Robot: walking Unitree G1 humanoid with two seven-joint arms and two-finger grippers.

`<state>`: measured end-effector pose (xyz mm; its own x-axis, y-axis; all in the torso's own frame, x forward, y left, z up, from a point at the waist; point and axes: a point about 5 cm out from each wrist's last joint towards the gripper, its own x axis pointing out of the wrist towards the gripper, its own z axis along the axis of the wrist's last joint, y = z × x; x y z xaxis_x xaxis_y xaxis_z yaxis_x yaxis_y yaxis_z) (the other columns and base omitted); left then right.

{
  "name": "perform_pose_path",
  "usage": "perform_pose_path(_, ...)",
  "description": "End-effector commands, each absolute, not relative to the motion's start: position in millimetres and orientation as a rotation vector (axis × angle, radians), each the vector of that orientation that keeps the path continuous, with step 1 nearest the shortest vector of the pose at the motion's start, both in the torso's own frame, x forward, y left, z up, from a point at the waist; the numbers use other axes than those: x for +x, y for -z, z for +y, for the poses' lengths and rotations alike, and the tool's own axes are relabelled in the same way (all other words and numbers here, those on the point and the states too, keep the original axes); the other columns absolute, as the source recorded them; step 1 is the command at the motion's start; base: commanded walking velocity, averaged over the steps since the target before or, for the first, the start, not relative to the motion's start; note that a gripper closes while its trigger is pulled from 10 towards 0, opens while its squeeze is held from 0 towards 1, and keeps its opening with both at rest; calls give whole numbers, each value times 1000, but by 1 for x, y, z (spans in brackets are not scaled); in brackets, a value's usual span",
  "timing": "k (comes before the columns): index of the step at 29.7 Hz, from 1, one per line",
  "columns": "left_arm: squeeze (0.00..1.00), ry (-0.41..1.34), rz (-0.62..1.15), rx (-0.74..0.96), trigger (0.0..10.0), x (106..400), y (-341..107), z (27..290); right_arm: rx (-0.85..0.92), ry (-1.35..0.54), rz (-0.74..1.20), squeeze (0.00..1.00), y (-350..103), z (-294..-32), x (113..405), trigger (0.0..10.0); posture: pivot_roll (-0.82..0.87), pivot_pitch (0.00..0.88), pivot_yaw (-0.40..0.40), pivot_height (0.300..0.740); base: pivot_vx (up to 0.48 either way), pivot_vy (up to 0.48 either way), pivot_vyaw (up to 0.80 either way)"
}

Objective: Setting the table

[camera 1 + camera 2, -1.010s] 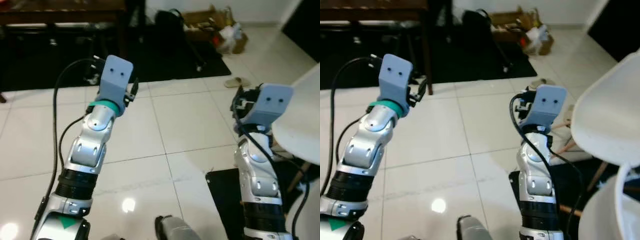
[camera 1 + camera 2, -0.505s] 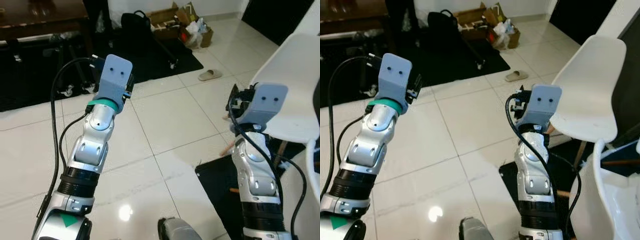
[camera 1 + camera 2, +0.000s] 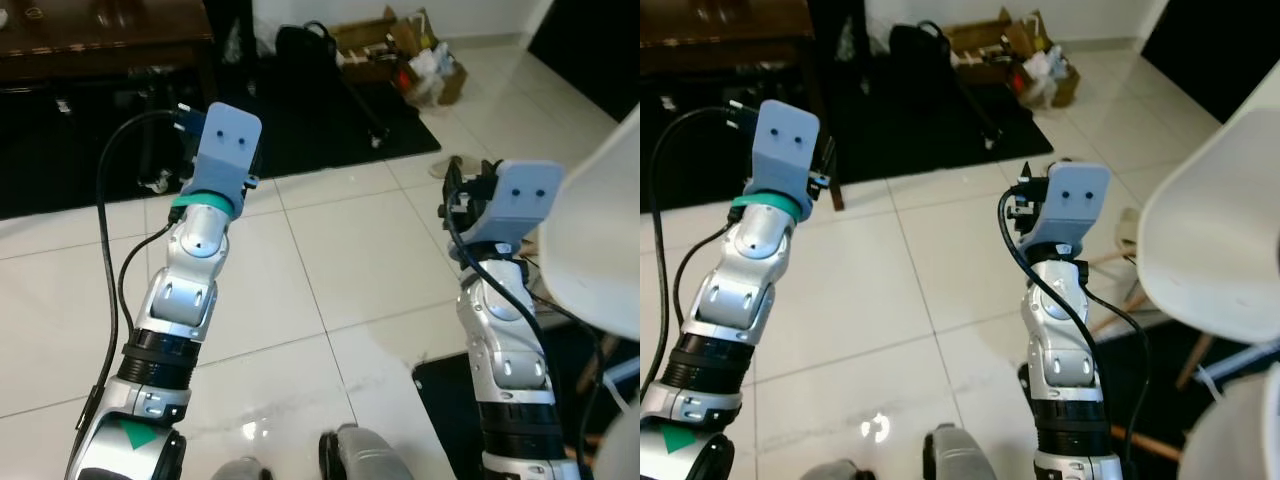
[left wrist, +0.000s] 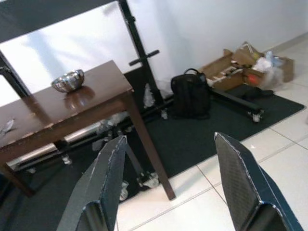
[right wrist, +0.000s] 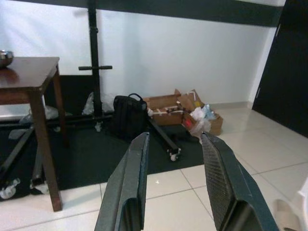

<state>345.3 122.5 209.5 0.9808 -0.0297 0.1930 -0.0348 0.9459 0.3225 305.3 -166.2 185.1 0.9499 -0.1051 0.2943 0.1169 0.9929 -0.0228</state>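
A dark brown wooden table (image 4: 57, 108) stands ahead on my left, and its corner also shows in the head view (image 3: 110, 30). A small metal bowl (image 4: 67, 81) sits on the table top near its far edge. Both arms are raised over the white tiled floor, well short of the table. My left gripper (image 4: 168, 192) is open, its two black fingers (image 4: 103, 183) wide apart with nothing between them. My right gripper (image 5: 173, 187) is open too and holds nothing. It points toward the wall, with the table (image 5: 26, 77) to one side.
A white chair (image 3: 600, 230) stands close on my right, over a black mat (image 3: 450, 400). Ahead, a dark rug (image 3: 310, 110) carries a black bag (image 3: 300, 45), a wheeled black stand (image 5: 94, 67) and open cardboard boxes (image 3: 395, 40). A slipper (image 3: 448, 166) lies on the tiles.
The whole picture has swung as the head camera moved, so the chair and rug sit differently in view. Both arms keep the same raised pose, and nothing was taken hold of.
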Motion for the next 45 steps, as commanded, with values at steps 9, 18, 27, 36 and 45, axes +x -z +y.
perform_pose_path(9,0,0,-202,342,10000,345,-208,119,-71,92,-280,0,-183,-164,308,10000,-49,0,0,740,480,0,0)
perform_pose_path(18,0,-3,-207,342,10000,345,-208,119,-85,83,-273,0,-183,-162,312,10000,-45,0,3,740,477,0,531)
perform_pose_path(27,0,-5,-214,342,10000,346,-209,119,-74,56,-265,0,-181,-159,313,10000,-41,0,6,740,470,0,0)
perform_pose_path(36,0,-19,-222,352,10000,347,-209,121,-86,34,-268,0,-178,-154,311,10000,-30,0,14,740,475,0,0)
perform_pose_path(45,0,-14,-246,390,10000,349,-208,121,-84,41,-269,0,-174,-153,308,10000,-33,0,17,740,480,0,0)
